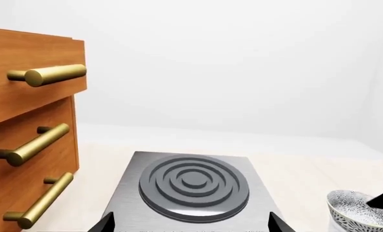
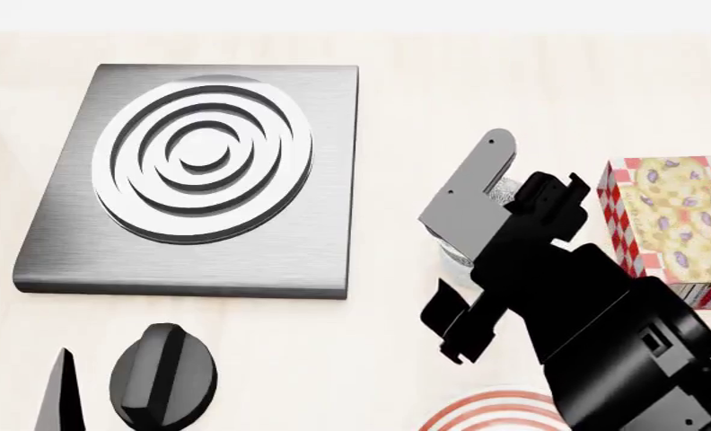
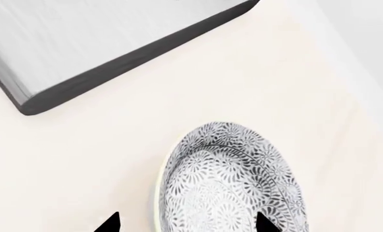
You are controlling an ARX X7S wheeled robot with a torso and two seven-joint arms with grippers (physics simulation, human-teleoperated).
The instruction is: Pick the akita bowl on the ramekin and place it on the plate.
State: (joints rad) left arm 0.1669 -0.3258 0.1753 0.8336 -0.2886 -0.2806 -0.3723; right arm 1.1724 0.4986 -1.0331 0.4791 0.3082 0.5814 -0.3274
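Right jaws spread astride akita bowl (image 3: 233, 181) rim, left jaws parted (open counter around)

A simulated kitchen. A steel hob plate (image 2: 200, 175) with a ringed burner sits on a pale tabletop (image 2: 476, 81), beside a wooden drawer unit (image 1: 27, 125) with brass bar handles. A patterned bowl (image 3: 230, 179) and a red-ringed plate (image 2: 487, 413) are out.
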